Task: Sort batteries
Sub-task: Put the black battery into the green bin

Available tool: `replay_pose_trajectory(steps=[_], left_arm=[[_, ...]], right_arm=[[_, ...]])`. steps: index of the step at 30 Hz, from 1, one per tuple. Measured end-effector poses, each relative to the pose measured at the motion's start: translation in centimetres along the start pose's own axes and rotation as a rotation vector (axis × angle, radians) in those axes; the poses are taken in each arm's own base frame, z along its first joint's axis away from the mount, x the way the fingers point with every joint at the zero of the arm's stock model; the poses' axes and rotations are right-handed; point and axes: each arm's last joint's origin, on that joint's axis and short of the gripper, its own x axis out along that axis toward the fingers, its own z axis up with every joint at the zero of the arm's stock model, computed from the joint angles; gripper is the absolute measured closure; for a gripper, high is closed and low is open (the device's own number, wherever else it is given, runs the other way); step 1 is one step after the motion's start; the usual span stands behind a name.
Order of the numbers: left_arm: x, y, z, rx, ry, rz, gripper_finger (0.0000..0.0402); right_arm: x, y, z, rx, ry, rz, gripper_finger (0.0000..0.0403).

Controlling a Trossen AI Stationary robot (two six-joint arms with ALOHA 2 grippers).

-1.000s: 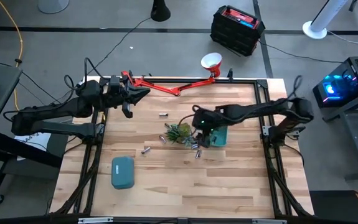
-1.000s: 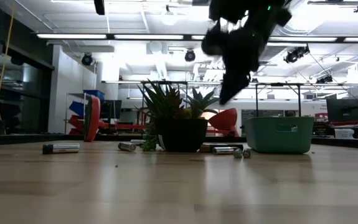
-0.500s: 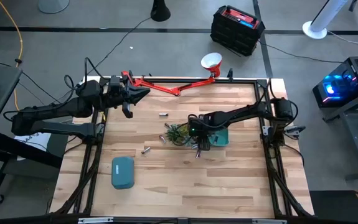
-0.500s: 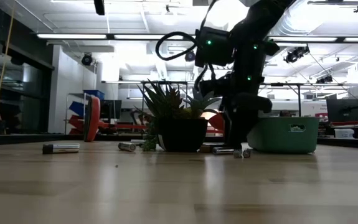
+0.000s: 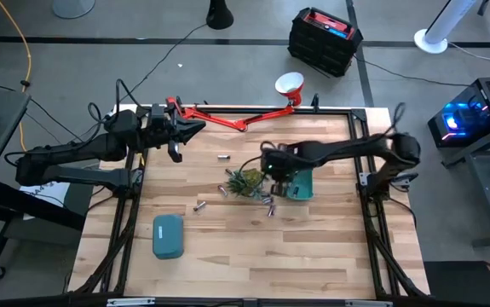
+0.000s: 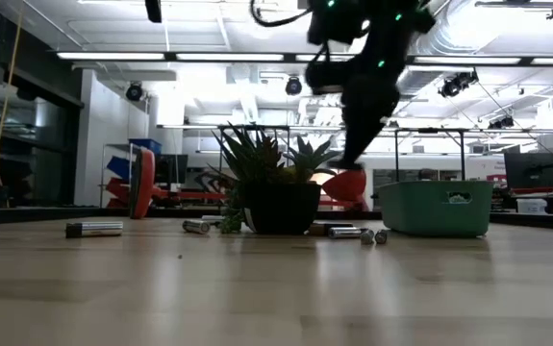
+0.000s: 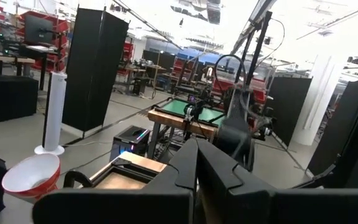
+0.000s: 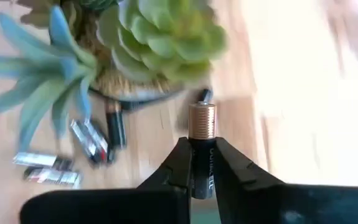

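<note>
- Now the right gripper (image 8: 200, 163) hangs beside the potted plant (image 5: 245, 182), fingers clamped on a copper-topped battery (image 8: 202, 144).
- More batteries (image 8: 91, 140) lie on the table (image 5: 227, 247) beside the plant.
- Left gripper (image 7: 197, 163) waits at the table's far-left corner, fingers pressed together.

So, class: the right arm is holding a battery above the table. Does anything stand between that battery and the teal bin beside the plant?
Nothing visible does. The right gripper holds the battery in its jaws, raised above the table. The potted plant sits on the far side from the teal bin, whose top is open.
</note>
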Motion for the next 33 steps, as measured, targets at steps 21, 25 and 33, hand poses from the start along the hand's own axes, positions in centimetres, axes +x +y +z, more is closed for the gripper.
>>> replay_pose_trajectory(steps=[21,25,33], left_arm=[[0.0,0.0,-0.2,0.034,0.017,0.003,0.0402],[0.0,0.1,-0.6,0.034,0.06,0.012,0.0402],[0.0,0.2,-1.0,-0.016,0.1,0.023,0.0401]], right_arm=[[-2.4,-0.5,-6.0,0.438,0.143,0.04,0.0217],[-3.8,0.6,-3.1,0.299,-0.063,0.228,0.0206],[0.9,2.6,-1.8,0.082,-0.06,0.226,0.0204]])
